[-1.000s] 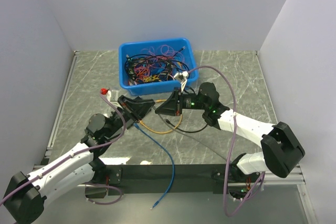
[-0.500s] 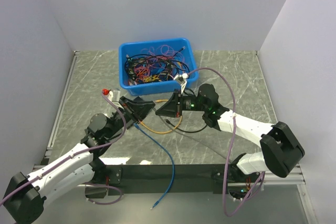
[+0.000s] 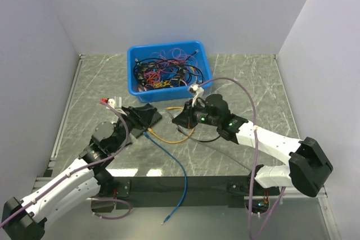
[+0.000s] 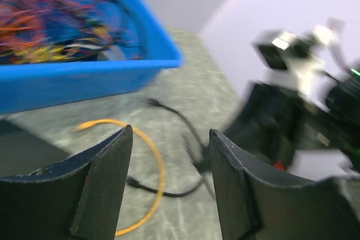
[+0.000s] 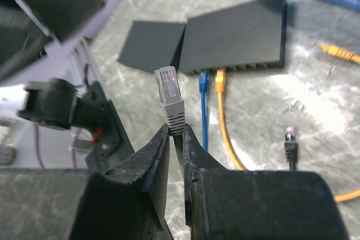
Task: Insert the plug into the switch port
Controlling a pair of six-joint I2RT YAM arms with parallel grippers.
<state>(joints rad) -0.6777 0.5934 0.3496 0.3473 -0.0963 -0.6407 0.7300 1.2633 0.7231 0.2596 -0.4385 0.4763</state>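
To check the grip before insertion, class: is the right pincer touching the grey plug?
Touching. The right wrist view shows the right pincer clamped on the grey plug, gripping its boot from both sides with no gap.

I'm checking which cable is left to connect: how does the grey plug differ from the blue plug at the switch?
The grey plug is pinched by its boot in the right gripper, in the air; the blue plug sits in a port of the switch. The grey plug's tip is bare; the blue plug's is hidden. Both are network plugs.
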